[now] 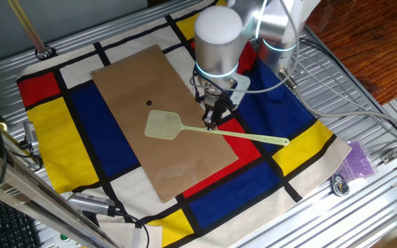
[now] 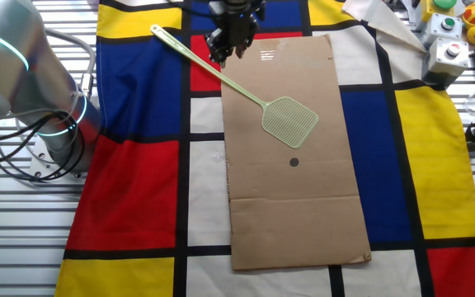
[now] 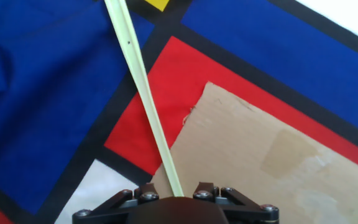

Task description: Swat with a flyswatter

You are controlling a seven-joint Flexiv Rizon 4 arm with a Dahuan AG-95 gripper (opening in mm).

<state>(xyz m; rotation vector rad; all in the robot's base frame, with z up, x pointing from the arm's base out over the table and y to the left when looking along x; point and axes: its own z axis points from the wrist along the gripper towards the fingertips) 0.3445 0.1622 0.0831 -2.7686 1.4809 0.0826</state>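
Observation:
The pale yellow-green flyswatter [image 1: 163, 125] lies flat, its mesh head on the brown cardboard sheet [image 1: 136, 83] and its long thin handle running out over the red and blue cloth. It also shows in the other fixed view [image 2: 289, 120] and in the hand view [image 3: 143, 81]. My gripper [image 1: 211, 122] is low over the middle of the handle, at the sheet's edge [image 2: 223, 56]. In the hand view the handle passes between the spread jaws [image 3: 174, 191]; they look open and do not clamp it. A small black dot [image 1: 149, 104] sits on the sheet near the swatter's head.
A red, blue, yellow and white checked cloth [image 2: 138, 190] covers the table. A button box [image 2: 448, 51] stands at one corner, a purple object [image 1: 358, 160] lies off the cloth, and cables [image 1: 364, 114] run by the robot base [image 2: 23, 74].

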